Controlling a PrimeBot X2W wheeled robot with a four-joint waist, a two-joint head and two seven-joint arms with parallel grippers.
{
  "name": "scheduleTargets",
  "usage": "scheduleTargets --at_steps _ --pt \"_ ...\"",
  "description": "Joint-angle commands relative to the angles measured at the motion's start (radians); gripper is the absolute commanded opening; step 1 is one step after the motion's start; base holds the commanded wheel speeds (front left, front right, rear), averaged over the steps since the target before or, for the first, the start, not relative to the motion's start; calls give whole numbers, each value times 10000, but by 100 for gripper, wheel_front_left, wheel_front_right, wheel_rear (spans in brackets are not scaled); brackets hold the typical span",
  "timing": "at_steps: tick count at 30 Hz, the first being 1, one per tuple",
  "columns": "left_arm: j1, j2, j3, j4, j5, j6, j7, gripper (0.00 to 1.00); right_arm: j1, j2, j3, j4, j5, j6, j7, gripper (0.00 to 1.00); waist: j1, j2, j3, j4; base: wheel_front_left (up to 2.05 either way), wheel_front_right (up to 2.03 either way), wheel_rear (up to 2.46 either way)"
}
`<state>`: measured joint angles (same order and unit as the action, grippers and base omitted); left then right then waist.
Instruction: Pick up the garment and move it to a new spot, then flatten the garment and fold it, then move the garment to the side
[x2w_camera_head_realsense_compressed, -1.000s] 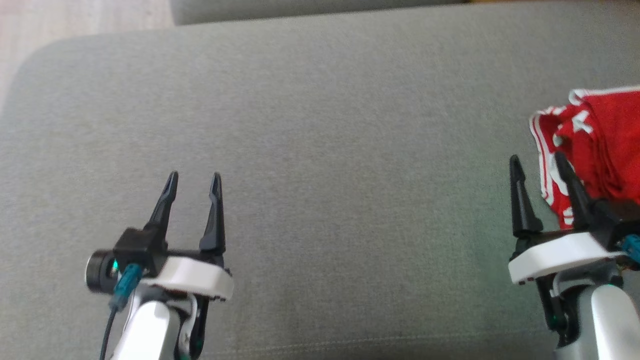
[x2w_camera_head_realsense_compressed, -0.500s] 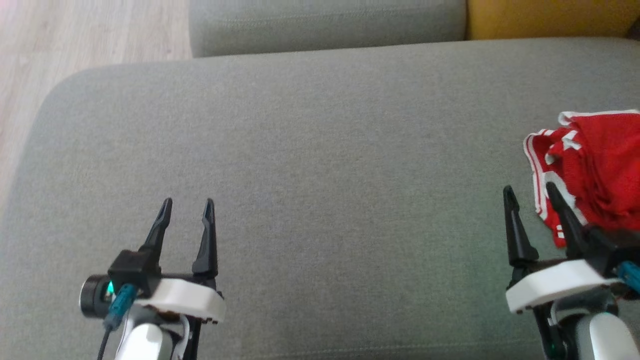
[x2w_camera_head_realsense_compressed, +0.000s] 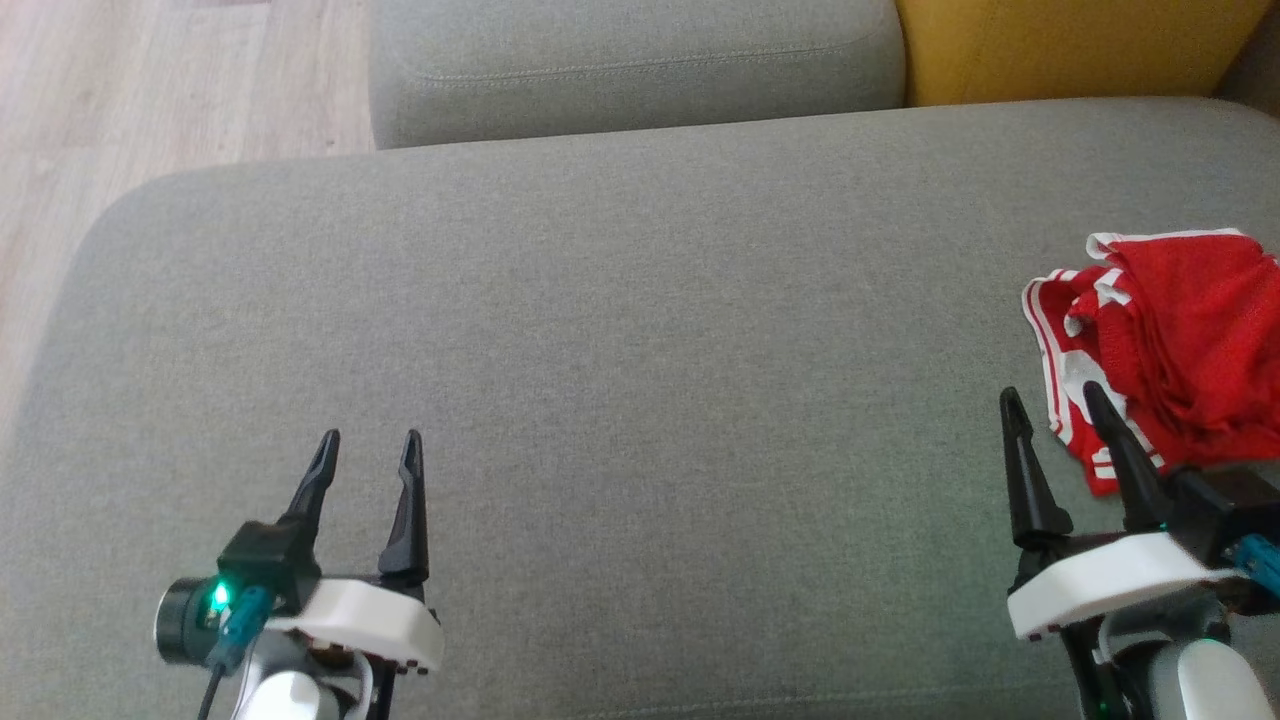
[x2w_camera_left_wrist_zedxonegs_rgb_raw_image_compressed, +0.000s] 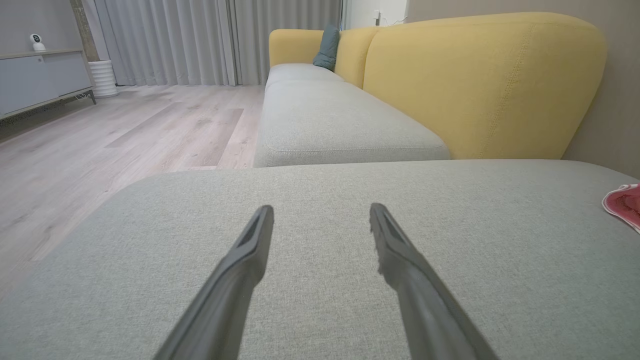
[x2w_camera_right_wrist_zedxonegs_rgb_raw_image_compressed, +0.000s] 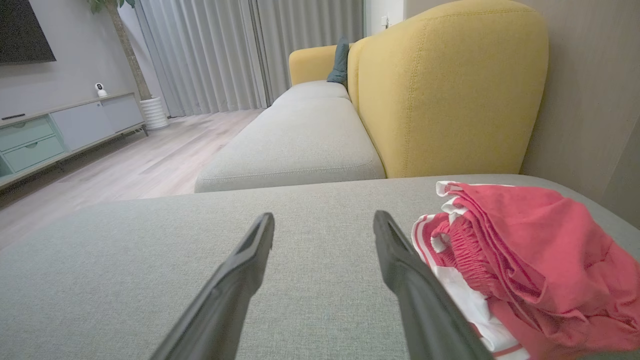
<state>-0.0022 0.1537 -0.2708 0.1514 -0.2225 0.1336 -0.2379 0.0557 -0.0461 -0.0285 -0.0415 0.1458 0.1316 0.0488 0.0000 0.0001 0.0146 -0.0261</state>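
Red garment (x2w_camera_head_realsense_compressed: 1180, 330) lies crumpled on a grey cushion (x2w_camera_head_realsense_compressed: 620, 350); right end effector (x2w_camera_head_realsense_compressed: 1051, 392), spread and empty, sits just beside the garment, left end effector (x2w_camera_head_realsense_compressed: 371, 437), likewise spread, well apart from it

A broad grey fabric seat cushion (x2w_camera_head_realsense_compressed: 600, 330) carries everything here, its weave plain and smooth, its far left corner rounded off beside the wood floor (x2w_camera_head_realsense_compressed: 150, 90). On it lies a red garment (x2w_camera_head_realsense_compressed: 1190, 340) with white stripes and trim, bunched in a loose, creased heap close to the right edge.
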Motion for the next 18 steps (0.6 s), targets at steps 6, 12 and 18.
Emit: scheduleTargets --at_steps 6,12,18 --pt "-328 225 325 -348 -31 127 26 100 -195 -42 333 -372 116 -9 0 100 0 -1 2 6 0 0 0" --pt "-400 266 282 -321 -39 154 39 100 -231 -42 328 -378 92 -9 31 100 0 -1 52 11 0 0 0" --pt "-442 300 239 -278 -44 194 36 100 -235 -42 303 -383 94 -9 49 100 0 -1 70 30 0 0 0"
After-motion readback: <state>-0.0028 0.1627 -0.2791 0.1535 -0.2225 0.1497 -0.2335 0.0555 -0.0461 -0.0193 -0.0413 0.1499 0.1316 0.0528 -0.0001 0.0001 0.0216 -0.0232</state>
